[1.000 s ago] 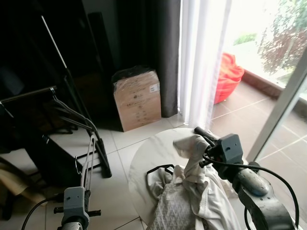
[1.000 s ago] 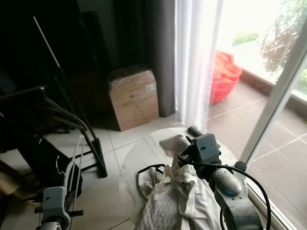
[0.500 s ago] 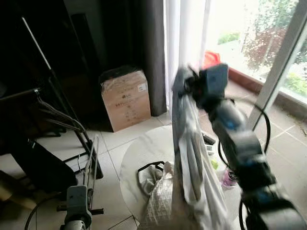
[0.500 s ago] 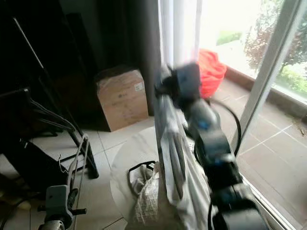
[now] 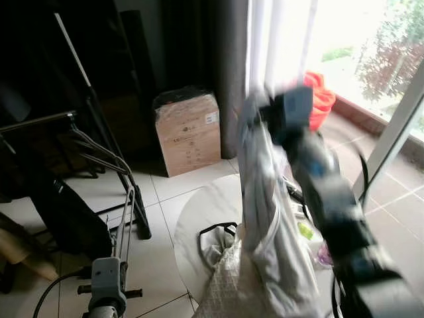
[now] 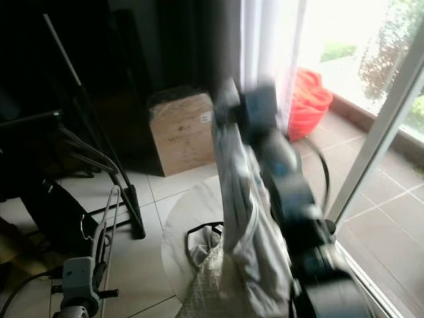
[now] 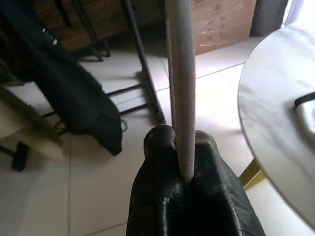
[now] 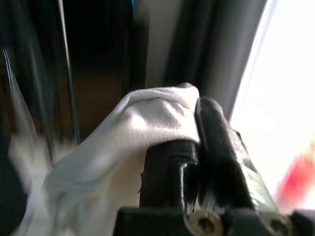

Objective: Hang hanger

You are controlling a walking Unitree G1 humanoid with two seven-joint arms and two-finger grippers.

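Aloft, right gripper (image 8: 189,128) clamping white garment (image 5: 265,218)

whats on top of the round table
A heap of pale clothes lies on the table, one black-edged. The right tool holds a white garment above it, hiding the far side.

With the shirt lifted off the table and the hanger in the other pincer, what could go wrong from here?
The right pincer pinches only a fold of the white shirt, so it may slip out. The shirt's lower end still lies among the clothes on the round table and might drag them off. The left pincer holds the hanger by a thin bar, so it could twist.
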